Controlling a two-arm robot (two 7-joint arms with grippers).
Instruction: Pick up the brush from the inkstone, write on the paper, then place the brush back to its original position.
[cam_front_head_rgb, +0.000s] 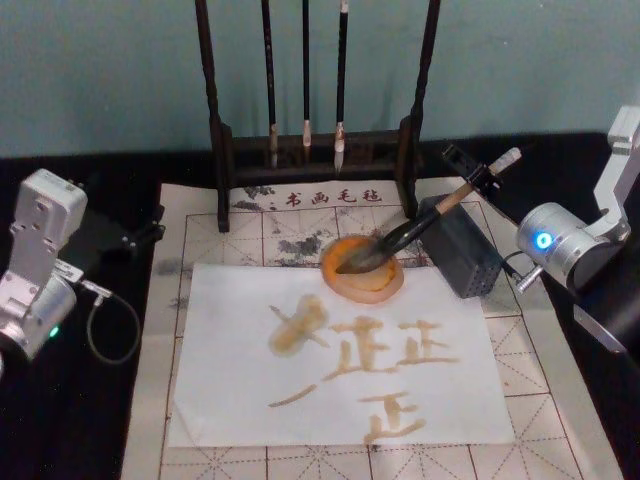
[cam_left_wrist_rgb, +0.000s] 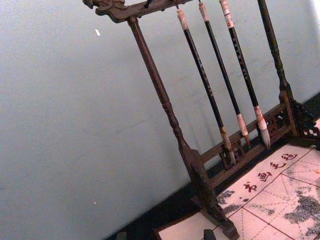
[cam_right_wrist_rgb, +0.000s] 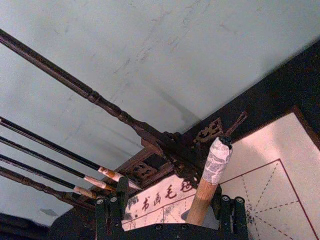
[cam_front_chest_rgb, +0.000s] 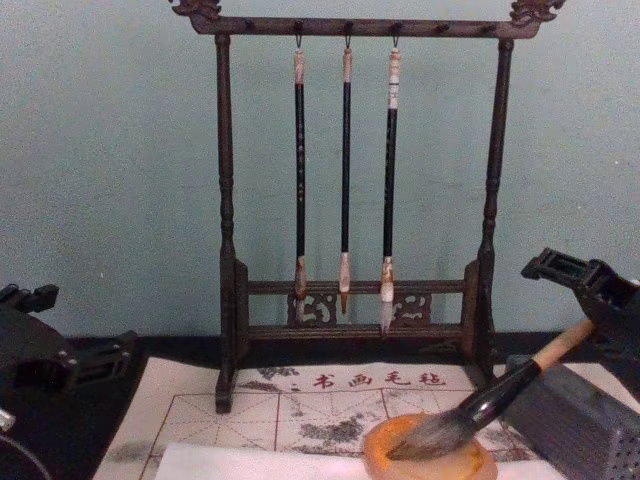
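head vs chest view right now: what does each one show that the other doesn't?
Head only: the written strokes on the paper, seen from above, and the left claw parked off the mat's left edge.

Chest only: the top bar of the brush rack, where three thin brushes hang.

Both: the brush with its bristles lying in the inkstone, its handle between the right claw's fingers, beside the grey block.

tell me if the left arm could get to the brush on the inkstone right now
Probably yes, though awkwardly: the left hand sits at the mat's far left, nothing standing between it and the brush, but the right hand is at the handle.
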